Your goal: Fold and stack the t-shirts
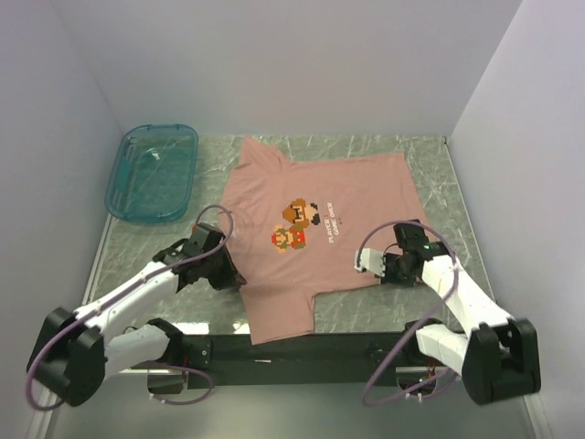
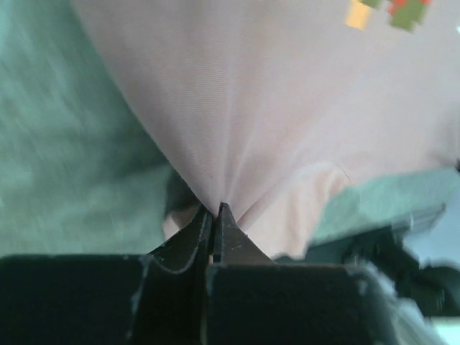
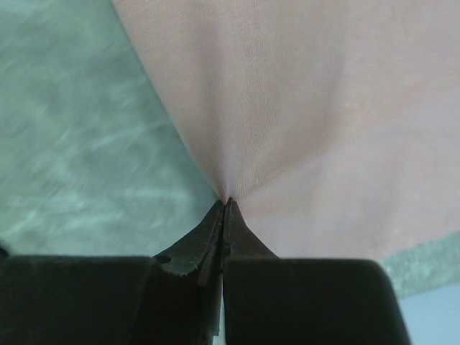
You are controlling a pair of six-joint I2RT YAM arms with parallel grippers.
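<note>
"Left tool [image 2: 215,210] is clamping tight on a pinch of the pink t-shirt [image 1: 352,183] — cloth is fanning out from its tips."

"And the right tool [image 3: 228,203]?"

"Doing likewise, clenching the near side edge of the cloth (jaws pressed together, no gap showing)."

"Where is the t-shirt lying?"

"It is lying spread out, print [image 1: 306,226] facing up, on the green marbled table [image 1: 430,165] between both arms — a teal bin [image 1: 153,172] is sitting at the far left, apart from it."
</note>
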